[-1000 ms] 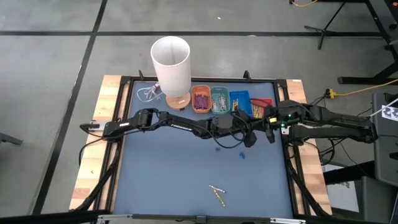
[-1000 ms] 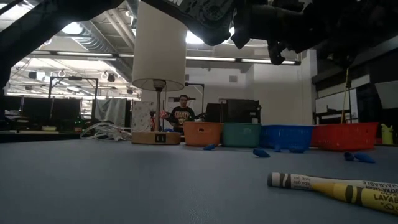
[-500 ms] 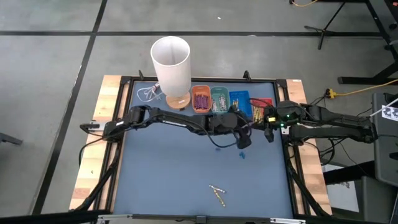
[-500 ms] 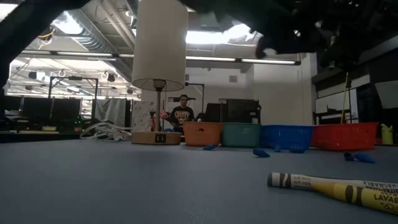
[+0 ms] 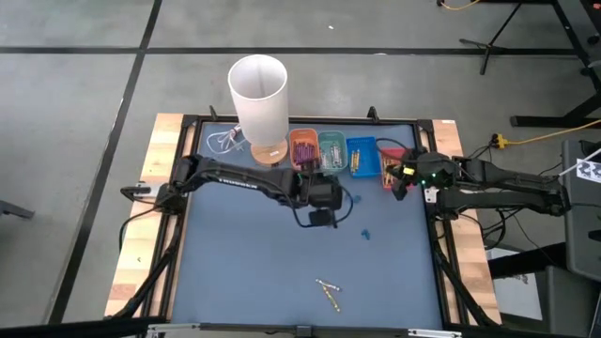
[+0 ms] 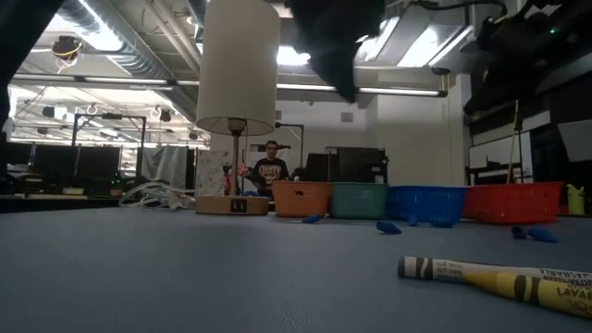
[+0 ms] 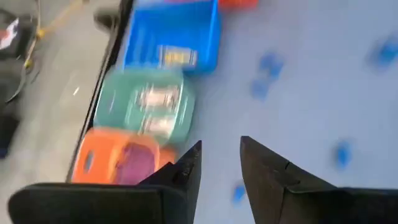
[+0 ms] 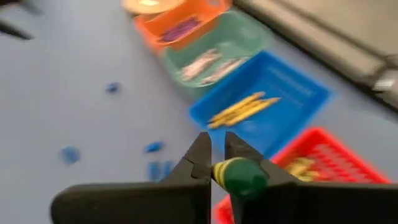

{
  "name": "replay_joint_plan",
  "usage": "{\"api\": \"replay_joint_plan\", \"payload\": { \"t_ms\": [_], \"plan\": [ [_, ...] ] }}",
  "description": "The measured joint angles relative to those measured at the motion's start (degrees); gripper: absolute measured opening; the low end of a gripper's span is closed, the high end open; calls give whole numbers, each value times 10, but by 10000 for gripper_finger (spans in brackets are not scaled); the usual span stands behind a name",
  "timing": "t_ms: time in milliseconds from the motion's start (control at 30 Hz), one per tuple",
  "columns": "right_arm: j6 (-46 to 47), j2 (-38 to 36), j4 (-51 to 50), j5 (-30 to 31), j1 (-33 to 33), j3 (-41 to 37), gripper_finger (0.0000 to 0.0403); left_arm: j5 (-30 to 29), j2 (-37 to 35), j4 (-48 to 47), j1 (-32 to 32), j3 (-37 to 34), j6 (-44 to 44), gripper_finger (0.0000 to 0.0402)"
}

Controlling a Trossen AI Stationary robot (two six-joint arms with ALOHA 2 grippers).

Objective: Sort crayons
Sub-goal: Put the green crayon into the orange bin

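Most crayons lay sorted in four small trays in a row at the far edge of the worktop (image 5: pixel 244 263): purple ones in the orange tray (image 5: pixel 302 150), pale ones in the green tray (image 5: pixel 331 150), yellow ones in the blue tray (image 5: pixel 361 155), and a few yellowish ones in the red tray (image 8: pixel 323 158). Two loose crayons (image 5: pixel 328 291), one pale and one yellow, lay together well apart from both end effectors, near the worktop's front edge.

The right end effector (image 8: pixel 215 155) hovered over the red tray, its fingers clenched on a green-tipped crayon (image 8: pixel 239 175). The left end effector (image 7: pixel 219 163) hung above the bare worktop just in front of the orange and green trays, its fingers parted and holding nothing. Small blue bits (image 5: pixel 364 231) were scattered on the surface between the two end effectors and the loose crayons.

A white lamp (image 5: pixel 258 99) on a wooden base stood beside the orange tray. In the low view a person (image 6: pixel 271 168) sat in the room beyond the worktop.
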Motion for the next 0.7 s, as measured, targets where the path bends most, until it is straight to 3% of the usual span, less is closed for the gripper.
{"api": "replay_joint_plan", "payload": {
  "t_ms": [100,267,433,700],
  "plan": [
    [0,6,-6,62,0,0,24,-4,-1,-42,-5,-22,-1,95],
    [5,35,-8,92,1,-15,42,-1,-38,-33,-16,-159,-34,95],
    [6,53,-6,98,0,-20,40,-4,-140,-11,-36,-321,-100,95],
    [4,92,-3,128,0,-21,49,1,-321,121,-92,-535,-161,95]
  ]
}}
